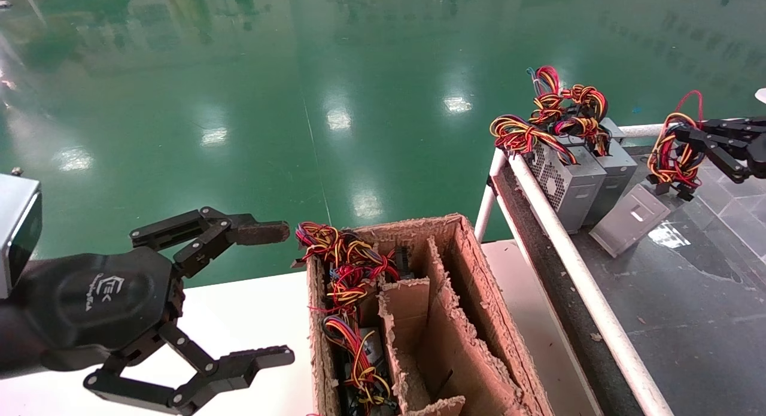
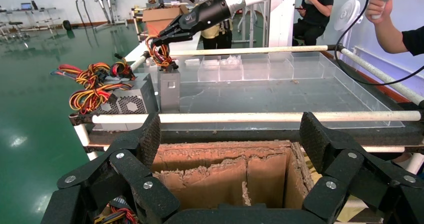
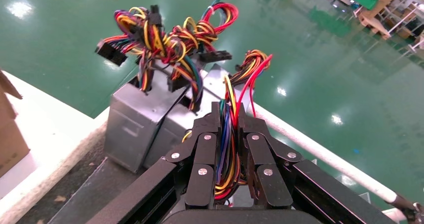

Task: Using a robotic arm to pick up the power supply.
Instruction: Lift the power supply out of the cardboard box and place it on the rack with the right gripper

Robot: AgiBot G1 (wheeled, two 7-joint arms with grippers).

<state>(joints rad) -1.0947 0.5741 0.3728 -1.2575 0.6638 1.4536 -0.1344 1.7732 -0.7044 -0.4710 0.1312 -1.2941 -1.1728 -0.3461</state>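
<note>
Hovering over the white table [image 1: 251, 320], the left gripper [image 1: 272, 293] has its fingers spread wide with nothing between them, just beside the left wall of the cardboard box [image 1: 455, 338]; green floor [image 1: 299, 75] lies open beyond the table's far edge. Inside the box, the left compartment is packed with units trailing red, yellow and black wires [image 1: 347, 284]. Ragged cardboard dividers separate it from the middle and right compartments, which show only bare walls. To the right, a white rail [image 1: 574, 266] edges a dark tray surface [image 1: 688, 296]. Two grey power units [image 1: 577, 182] stand against that rail's far corner, their wire bundles curling above them. Near them, the power supply [image 1: 629, 219] hangs tilted with its lower edge at or just above the tray. Its wire bundle [image 3: 227, 149] is clamped between the closed fingers of the right gripper [image 3: 228, 156], which reaches in from the right edge.
</note>
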